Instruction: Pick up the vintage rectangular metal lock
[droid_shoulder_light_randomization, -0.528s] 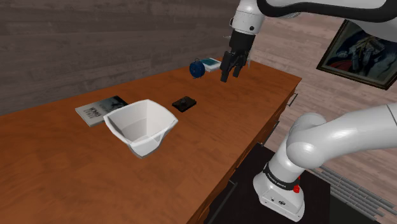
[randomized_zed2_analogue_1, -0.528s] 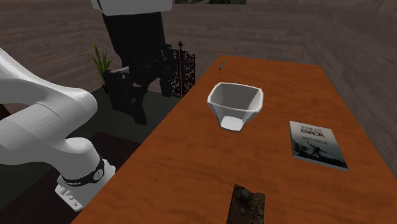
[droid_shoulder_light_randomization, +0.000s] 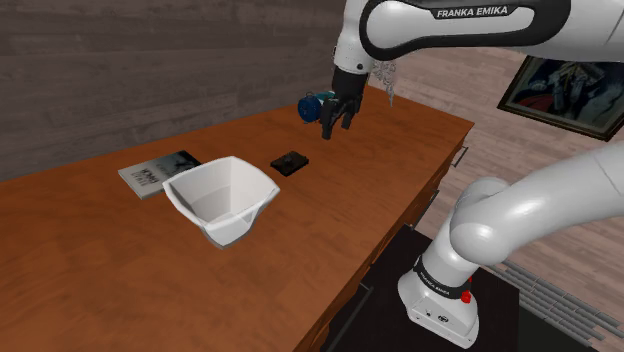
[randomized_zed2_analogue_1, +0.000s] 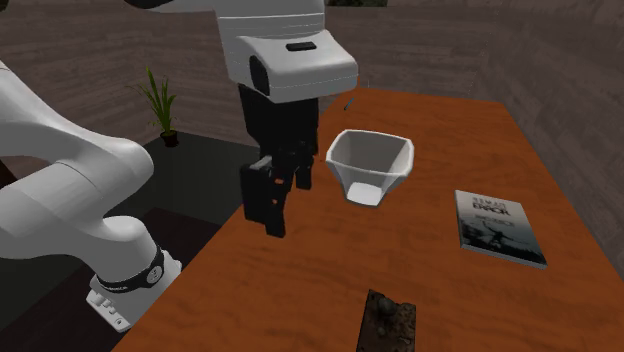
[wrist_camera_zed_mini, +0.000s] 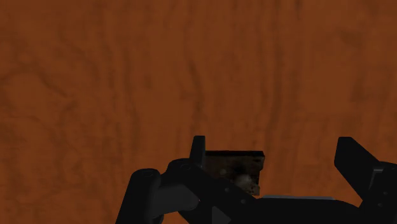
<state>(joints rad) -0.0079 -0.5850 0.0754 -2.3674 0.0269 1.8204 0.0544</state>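
The lock (droid_shoulder_light_randomization: 291, 162) is a small dark, worn rectangular plate lying flat on the brown wooden table (droid_shoulder_light_randomization: 90, 250). In the second exterior view the lock (randomized_zed2_analogue_1: 390, 322) lies near the bottom edge. My black gripper (droid_shoulder_light_randomization: 336, 124) hangs open above the table, up and to the shoulder view's right of the lock, not touching it. From the second exterior view the gripper (randomized_zed2_analogue_1: 280, 205) hovers over the table's left edge. Looking along the hand, the lock (wrist_camera_zed_mini: 236, 168) shows far below, close to one finger (wrist_camera_zed_mini: 197, 151), partly hidden by the hand; my gripper (wrist_camera_zed_mini: 275, 158) holds nothing.
A white bowl-like bin (droid_shoulder_light_randomization: 222, 198) stands in the middle of the table, with a book (droid_shoulder_light_randomization: 158, 172) flat beside it. A blue round object (droid_shoulder_light_randomization: 310, 105) sits at the far table edge just behind the gripper. A potted plant (randomized_zed2_analogue_1: 160, 100) stands on the floor.
The gripper has swung towards the shoulder view's left and now hangs closer to the lock; in the second exterior view it has come in over the table's edge. The lock has not moved.
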